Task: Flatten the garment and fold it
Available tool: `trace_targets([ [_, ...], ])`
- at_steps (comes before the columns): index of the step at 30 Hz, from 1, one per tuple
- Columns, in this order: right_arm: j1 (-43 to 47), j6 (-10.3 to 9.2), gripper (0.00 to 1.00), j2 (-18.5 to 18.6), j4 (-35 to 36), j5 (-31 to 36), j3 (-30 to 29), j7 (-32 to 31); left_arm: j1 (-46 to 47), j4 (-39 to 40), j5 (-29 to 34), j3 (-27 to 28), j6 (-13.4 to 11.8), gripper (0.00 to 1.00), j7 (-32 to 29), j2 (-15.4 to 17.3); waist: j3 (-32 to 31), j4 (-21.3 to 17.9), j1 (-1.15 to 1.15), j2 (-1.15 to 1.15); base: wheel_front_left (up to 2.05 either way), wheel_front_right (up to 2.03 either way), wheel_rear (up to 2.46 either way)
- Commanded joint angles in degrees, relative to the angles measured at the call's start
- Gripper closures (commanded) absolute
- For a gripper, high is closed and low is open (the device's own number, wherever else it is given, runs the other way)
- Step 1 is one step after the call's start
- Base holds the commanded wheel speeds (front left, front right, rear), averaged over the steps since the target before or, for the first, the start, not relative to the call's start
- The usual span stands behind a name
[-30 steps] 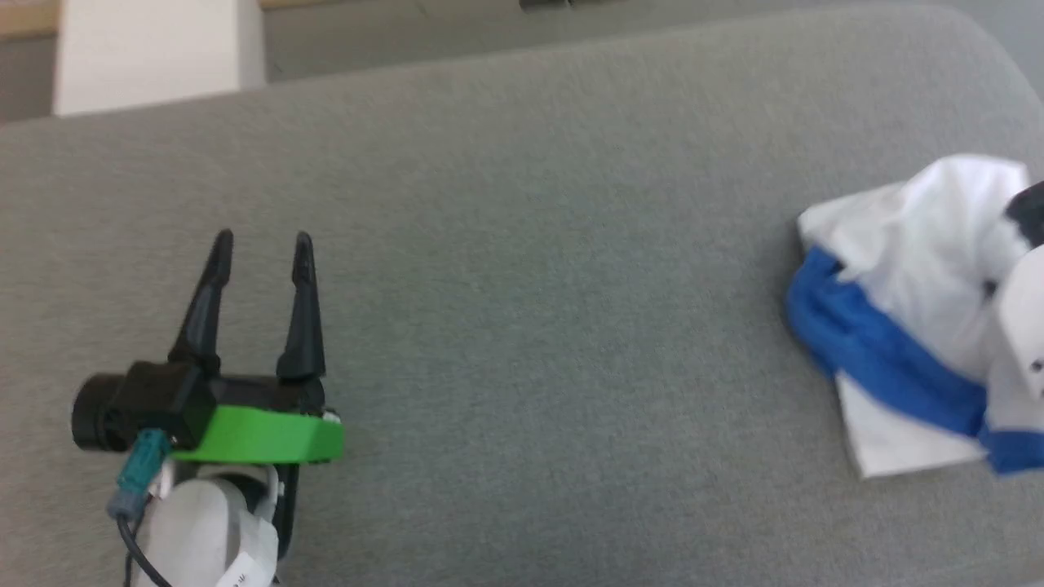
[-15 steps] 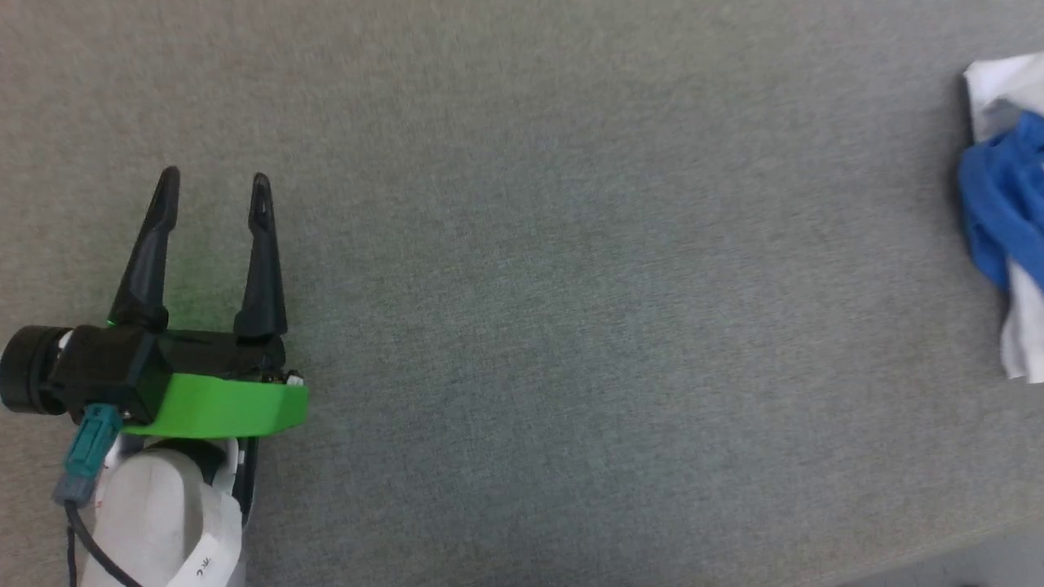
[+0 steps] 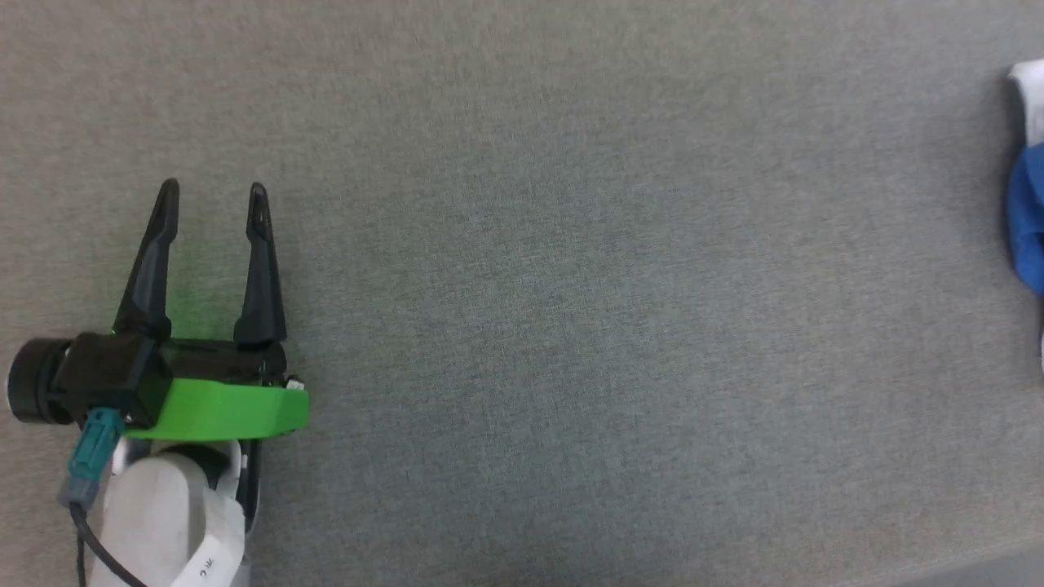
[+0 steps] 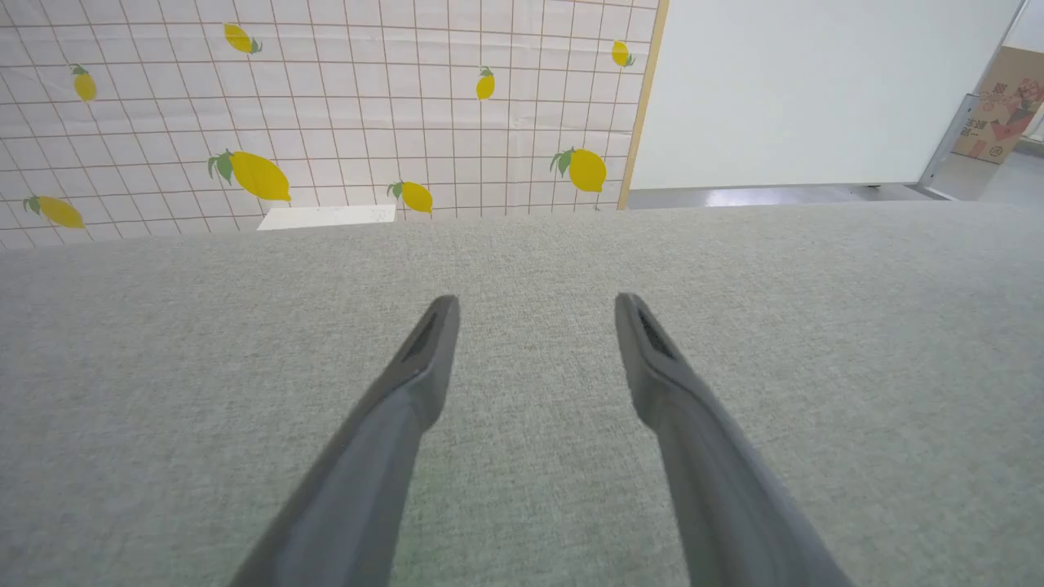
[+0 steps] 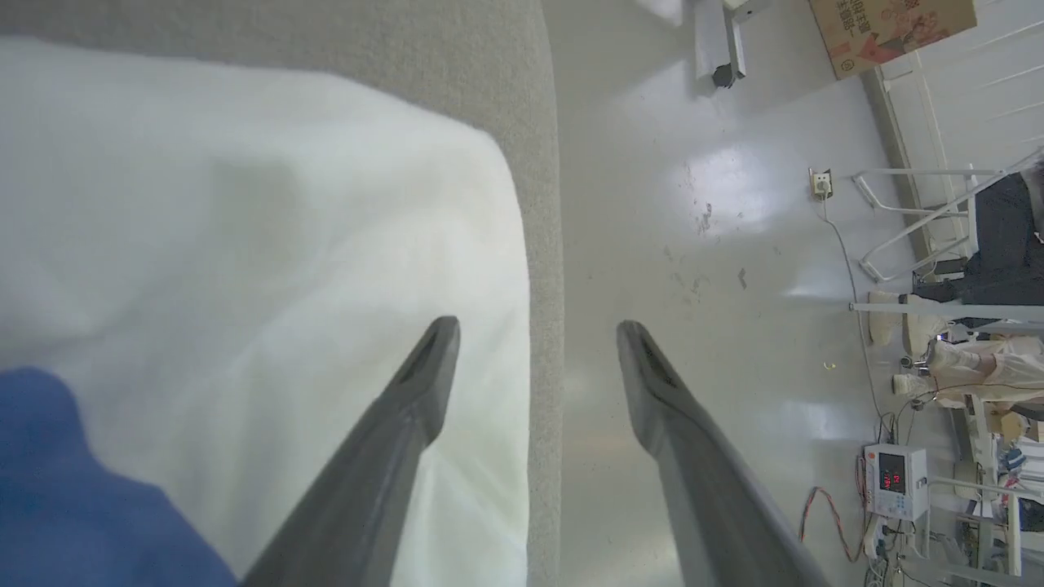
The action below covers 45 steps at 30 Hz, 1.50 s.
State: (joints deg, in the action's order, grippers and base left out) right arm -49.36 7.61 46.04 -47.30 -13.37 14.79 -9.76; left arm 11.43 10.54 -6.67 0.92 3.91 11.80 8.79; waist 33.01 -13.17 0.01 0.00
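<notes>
The garment (image 3: 1029, 187) is a bunched white T-shirt with bright blue parts, cut off by the right edge of the head view. In the right wrist view the garment (image 5: 245, 269) lies close below, white cloth with a blue fold at the lower left, near the grey surface's edge. My right gripper (image 5: 538, 330) hovers open over that edge, one finger above the cloth, the other above the floor. My left gripper (image 3: 214, 191) stands open over bare grey fabric at the left, far from the garment; in its own view the left gripper (image 4: 534, 303) holds nothing.
The grey upholstered surface (image 3: 571, 285) spreads across the head view. Its far edge (image 4: 522, 216) meets a lemon-patterned wall (image 4: 326, 106) and a white panel (image 4: 816, 90). Beside the surface's right edge lies a shiny floor (image 5: 718, 244) with cables, a small monitor (image 5: 893, 481) and a cardboard box (image 5: 889, 20).
The head camera has swung down and left, so the garment has slid toward the right edge and the right forearm has left the view. My left gripper stays open but has come down lower.
</notes>
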Motion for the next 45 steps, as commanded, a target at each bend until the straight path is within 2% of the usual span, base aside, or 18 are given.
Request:
trace_targets([
  [1, -1.70, -0.12, 0.00, 1.00, 0.91, -0.73, 0.51, 0.94, -0.83, -0.68, -0.98, 0.18, -0.51, 0.00, 0.72, -0.44, -5.27, 0.19, -0.01, 0.00, 0.00, 0.00, 0.00],
  [7, -4.80, -0.12, 0.00, 1.74, 8.89, -6.05, 2.74, 4.38, -2.77, -3.61, -3.26, 1.57, -1.07, 0.00, 2.28, -1.67, -13.87, 1.79, -0.01, 0.00, 0.00, 0.00, 0.00],
  [11, -5.91, -0.12, 0.00, -1.63, 13.85, -8.66, 1.44, 7.52, -3.98, -4.71, -4.29, 2.76, -1.59, 0.00, 2.79, -2.22, -18.82, 3.27, -0.01, 0.00, 0.00, 0.00, 0.00],
  [13, -5.60, -0.12, 0.00, -5.23, 15.65, -9.96, -0.68, 9.94, -4.54, -5.21, -4.68, 3.36, -1.94, 0.00, 2.94, -2.49, -21.07, 4.12, -0.01, 0.00, 0.00, 0.00, 0.00],
  [20, 0.75, -0.12, 0.00, -19.75, 21.49, -8.20, -8.56, 17.34, -5.72, -7.15, -5.87, 4.84, -3.42, 0.00, 3.13, -3.58, -27.30, 7.19, -0.01, 0.00, 0.00, 0.00, 0.00],
  [23, 6.03, -0.12, 0.00, -26.97, 24.89, -6.86, -12.16, 19.87, -6.47, -8.09, -6.37, 5.34, -4.70, 0.00, 3.15, -4.16, -29.37, 8.16, -0.01, 0.00, 0.00, 0.00, 0.00],
  [30, 20.67, -0.12, 0.00, -39.58, 33.68, -0.35, -18.63, 23.58, -7.89, -9.51, -7.05, 4.22, -5.82, 0.00, 3.18, -5.06, -31.46, 9.54, -0.01, 0.00, 0.00, 0.00, 0.00],
  [35, 29.26, -0.12, 0.00, -42.69, 37.90, 3.01, -20.91, 24.41, -8.73, -10.52, -7.22, 3.11, -6.11, 0.00, 3.18, -5.43, -31.92, 9.58, -0.01, 0.00, 0.00, 0.00, 0.00],
  [45, 41.38, -0.12, 0.00, -43.14, 39.84, 2.18, -20.10, 24.73, -10.54, -13.69, -5.51, -0.58, -5.73, 0.00, 3.19, -5.70, -31.87, 9.38, -0.01, 0.00, 0.00, 0.00, 0.00],
])
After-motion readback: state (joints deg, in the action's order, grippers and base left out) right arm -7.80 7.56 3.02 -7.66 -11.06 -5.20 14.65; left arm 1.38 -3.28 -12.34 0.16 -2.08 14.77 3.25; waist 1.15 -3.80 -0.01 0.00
